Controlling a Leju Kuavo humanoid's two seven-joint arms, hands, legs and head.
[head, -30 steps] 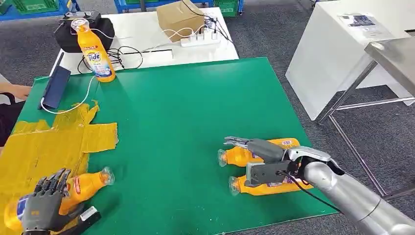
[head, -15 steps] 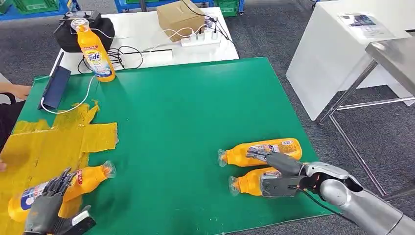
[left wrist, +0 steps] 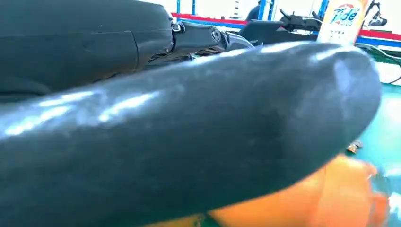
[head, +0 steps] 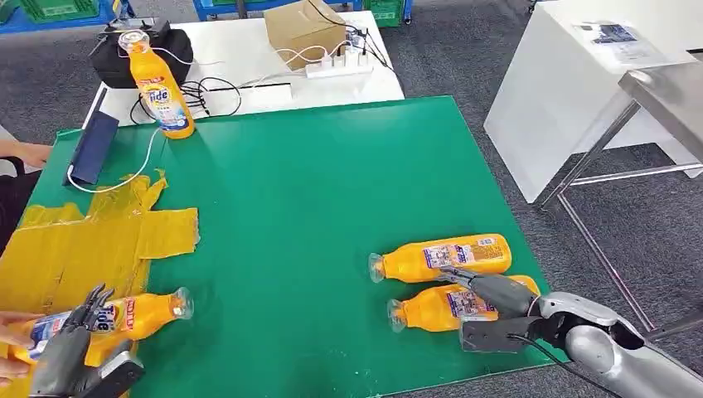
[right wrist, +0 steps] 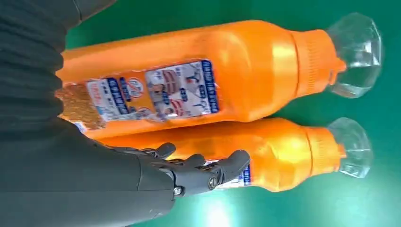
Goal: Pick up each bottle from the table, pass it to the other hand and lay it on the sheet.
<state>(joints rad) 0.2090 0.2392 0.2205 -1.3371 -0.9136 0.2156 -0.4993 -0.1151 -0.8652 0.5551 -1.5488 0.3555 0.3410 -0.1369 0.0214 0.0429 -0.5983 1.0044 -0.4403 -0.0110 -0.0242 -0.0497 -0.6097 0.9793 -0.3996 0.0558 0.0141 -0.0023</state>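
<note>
Green table; grey carpet

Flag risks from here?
1. Right hand reaches over the near bottle, which lies against the far bottle; closing could nudge or roll the far one.
2. Left hand rests by the bottle on the yellow sheet, where a person's hand is close; contact is possible.

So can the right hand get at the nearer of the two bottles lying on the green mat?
Probably yes. The right hand sits right beside the nearer bottle, its fingers already over the label, and nothing lies between them. The farther bottle lies close alongside and might be nudged.
</note>
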